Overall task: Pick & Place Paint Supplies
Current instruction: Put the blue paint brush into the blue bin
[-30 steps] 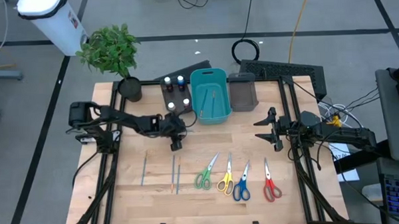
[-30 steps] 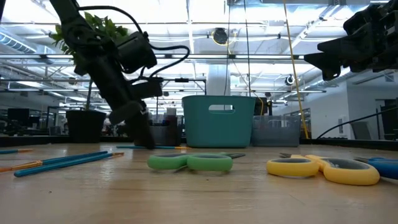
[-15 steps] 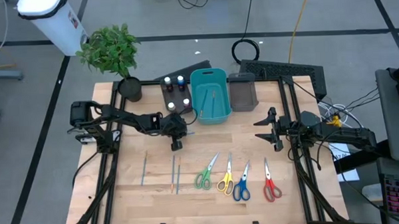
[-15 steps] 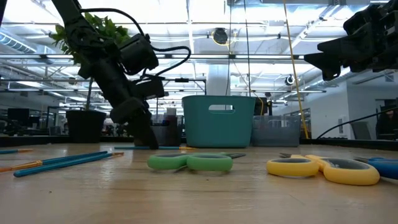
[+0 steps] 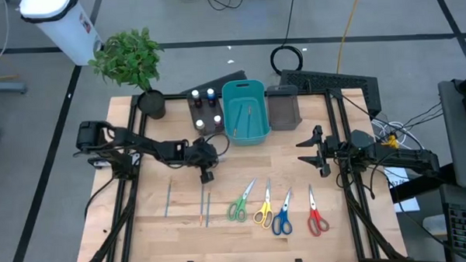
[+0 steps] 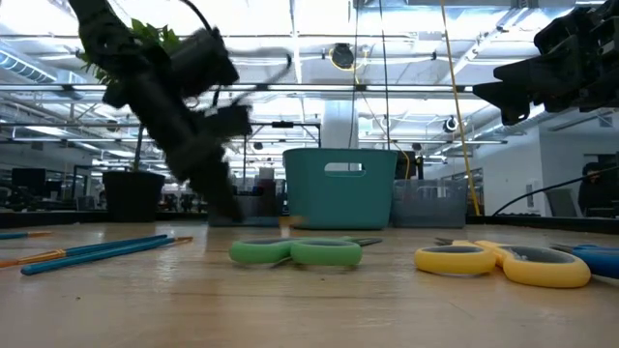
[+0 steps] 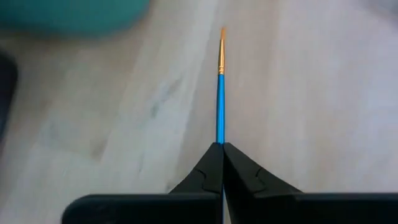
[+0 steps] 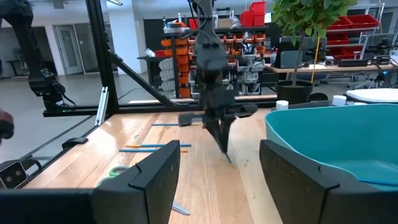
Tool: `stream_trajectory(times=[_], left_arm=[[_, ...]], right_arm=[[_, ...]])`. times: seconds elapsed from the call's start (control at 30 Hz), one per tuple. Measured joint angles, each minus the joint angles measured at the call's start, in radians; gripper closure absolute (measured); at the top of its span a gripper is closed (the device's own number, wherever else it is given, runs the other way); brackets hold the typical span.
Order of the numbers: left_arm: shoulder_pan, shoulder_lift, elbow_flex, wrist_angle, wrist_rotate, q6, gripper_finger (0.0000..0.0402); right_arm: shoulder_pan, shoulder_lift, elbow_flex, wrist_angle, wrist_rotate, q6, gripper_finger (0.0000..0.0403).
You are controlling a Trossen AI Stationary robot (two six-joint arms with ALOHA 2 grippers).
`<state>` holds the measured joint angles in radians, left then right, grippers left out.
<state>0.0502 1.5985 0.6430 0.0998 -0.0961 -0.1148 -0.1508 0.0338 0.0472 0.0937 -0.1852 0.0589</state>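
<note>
My left gripper point(image 5: 206, 176) is shut on a thin blue brush point(image 7: 219, 93) with an orange end, just in front of the teal bin point(image 5: 244, 111). Three more brushes point(image 5: 202, 200) lie flat on the table, nearer the front edge. Scissors with green point(image 5: 239, 202), yellow point(image 5: 263, 209), blue point(image 5: 282, 217) and red point(image 5: 316, 217) handles lie flat in a row. Small capped bottles point(image 5: 204, 107) stand in a dark tray left of the teal bin. My right gripper point(image 5: 315, 151) waits open at the table's right, above the wood. My left gripper pinches the middle part of the blue brush point(image 7: 219, 138) between its two fingertips. The fingers slant down from the table's left side, and the brush runs on straight ahead in line with them. Whether its orange end point(image 7: 222, 34) rests on the table, I cannot tell.
A dark grey bin point(image 5: 283, 110) stands right of the teal bin, with a potted plant point(image 5: 133, 60) at the far left corner. Bare wood lies between the scissors and the bins.
My left gripper has moved a little toward the table's near edge and risen slightly; it shows blurred in the low view. My right arm has kept still.
</note>
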Motion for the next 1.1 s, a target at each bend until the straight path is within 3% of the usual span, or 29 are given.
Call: stream_trajectory(times=[0.3, 0.63, 0.77, 0.9, 1.1], left_arm=[[-0.068, -0.152, 0.005, 0.117, -0.08, -0.019, 0.0401], [-0.056, -0.195, 0.006, 0.573, -0.128, -0.021, 0.0401], [-0.009, -0.177, 0.008, 0.679, -0.231, -0.035, 0.0401], [0.056, -0.112, 0.061, 0.717, -0.238, -0.093, 0.0401], [0.118, 0.068, 0.241, 0.715, -0.242, -0.149, 0.0401]], right_arm=[[0.0, 0.0, 0.0, 0.001, 0.0, 0.0, 0.019], [0.0, 0.001, 0.0, 0.0, 0.0, 0.0, 0.019], [0.0, 0.001, 0.0, 0.0, 0.0, 0.0, 0.019], [0.0, 0.001, 0.0, 0.0, 0.0, 0.0, 0.019], [0.0, 0.001, 0.0, 0.0, 0.0, 0.0, 0.019]])
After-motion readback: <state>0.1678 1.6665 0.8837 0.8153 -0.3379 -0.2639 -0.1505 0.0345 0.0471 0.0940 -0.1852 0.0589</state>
